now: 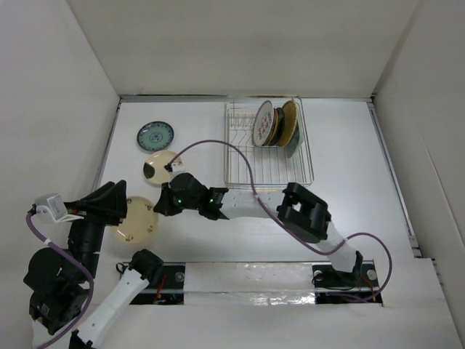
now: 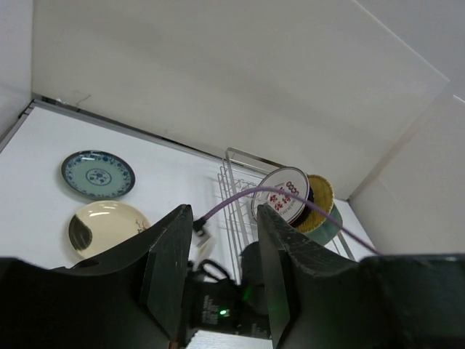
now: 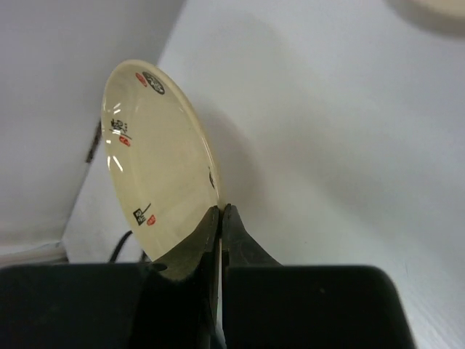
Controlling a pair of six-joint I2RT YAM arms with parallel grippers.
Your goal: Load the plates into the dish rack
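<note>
My right gripper (image 1: 158,206) is shut on the rim of a cream plate (image 1: 134,220) with small red and black marks at the front left. In the right wrist view the closed gripper (image 3: 221,211) pinches that plate's (image 3: 156,160) near edge. My left gripper (image 1: 120,207) is open and empty, over the plate's left side; it also shows in the left wrist view (image 2: 221,218). The silver wire dish rack (image 1: 276,171) holds a white plate with red characters (image 1: 263,122), a gold plate (image 1: 288,120) and others on edge. A teal plate (image 1: 155,135) and a black-marked cream plate (image 1: 160,167) lie flat.
White walls enclose the table on the left, back and right. The right arm's elbow (image 1: 305,211) and purple cable (image 1: 218,143) cross in front of the rack. The left wrist view shows the teal plate (image 2: 97,174), the black-marked cream plate (image 2: 105,225) and the rack (image 2: 236,182).
</note>
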